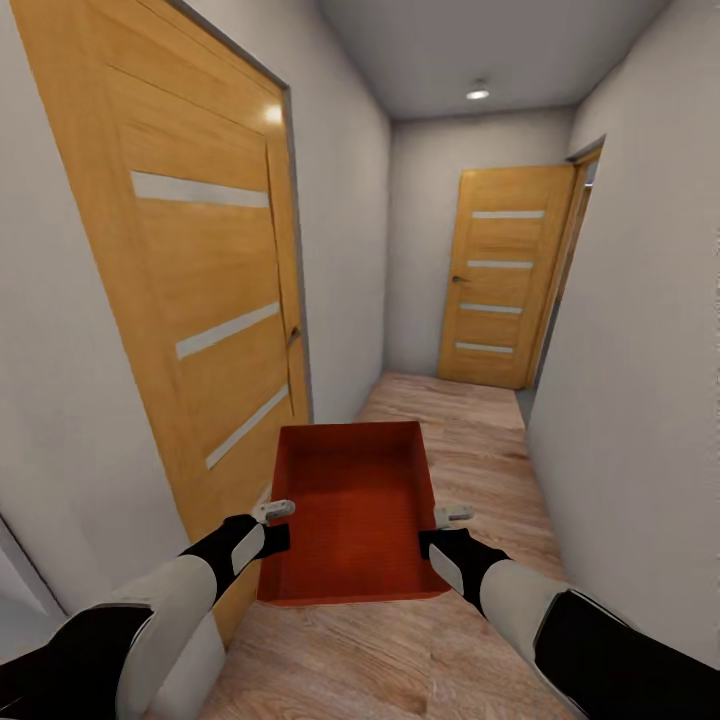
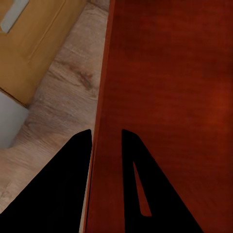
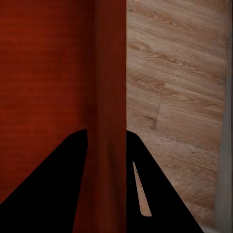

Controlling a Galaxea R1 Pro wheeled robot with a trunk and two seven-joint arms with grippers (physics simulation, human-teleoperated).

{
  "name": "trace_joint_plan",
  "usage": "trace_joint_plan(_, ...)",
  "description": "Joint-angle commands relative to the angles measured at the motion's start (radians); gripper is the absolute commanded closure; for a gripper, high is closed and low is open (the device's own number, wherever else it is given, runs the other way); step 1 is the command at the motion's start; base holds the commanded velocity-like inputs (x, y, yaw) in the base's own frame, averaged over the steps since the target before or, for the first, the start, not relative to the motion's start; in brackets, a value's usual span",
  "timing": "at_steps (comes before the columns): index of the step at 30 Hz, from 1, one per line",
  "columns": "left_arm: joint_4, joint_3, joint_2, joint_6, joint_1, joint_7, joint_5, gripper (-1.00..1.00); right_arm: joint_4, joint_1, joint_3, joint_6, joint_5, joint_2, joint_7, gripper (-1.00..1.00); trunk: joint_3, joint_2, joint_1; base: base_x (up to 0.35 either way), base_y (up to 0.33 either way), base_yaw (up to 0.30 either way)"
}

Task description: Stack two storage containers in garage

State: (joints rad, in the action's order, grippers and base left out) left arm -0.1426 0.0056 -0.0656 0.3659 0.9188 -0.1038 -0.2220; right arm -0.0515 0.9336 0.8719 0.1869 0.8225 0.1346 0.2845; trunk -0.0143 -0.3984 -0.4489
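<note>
Both arms are reaching forward from the bottom of the head view, black sleeves and pale forearms, and between them they are carrying one storage container [image 1: 350, 515], an orange-red open bin held level and clear of the floor. On the left, the left end effector [image 1: 275, 512] is straddling the bin's left wall, and its wrist view shows one dark finger [image 2: 73, 184] outside the wall and the other inside, pinching the wall between them. On the right, the right end effector [image 1: 452, 515] is doing the same on the opposite wall, with a finger [image 3: 53, 184] on either side of the rim and the wall clamped between them. I would judge this to be the carrying leg of the task: the bin is up and travelling, but the place is a narrow corridor with a light wood plank floor [image 1: 460, 440], not dark concrete, so the garage is not yet reached. A wooden door with pale slats [image 1: 200, 300] is standing shut close on the left, almost beside the left elbow, and a second slatted door [image 1: 500, 275] is standing open at the far end under a ceiling lamp [image 1: 478, 93]. Next, I think, the base needs to roll on down the corridor, keeping the bin level, both pinches firm and the left arm off that near door. Plain white walls [image 1: 640, 350] are hemming it in on both sides.
</note>
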Motion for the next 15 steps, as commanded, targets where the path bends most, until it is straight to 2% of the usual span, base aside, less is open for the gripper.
trace_joint_plan(1,-0.003,0.017,0.000,0.007,0.000,-0.010,0.018,1.00,-0.005,0.001,0.010,0.006,0.010,0.002,0.003,1.00,-0.001,-0.002,-0.001,0.323,0.000,-0.245)
trace_joint_plan(15,-0.003,0.017,0.000,0.007,0.000,-0.010,0.018,1.00,-0.005,0.001,0.010,0.006,0.009,0.002,0.003,1.00,-0.001,-0.002,-0.001,0.323,0.000,-0.245)
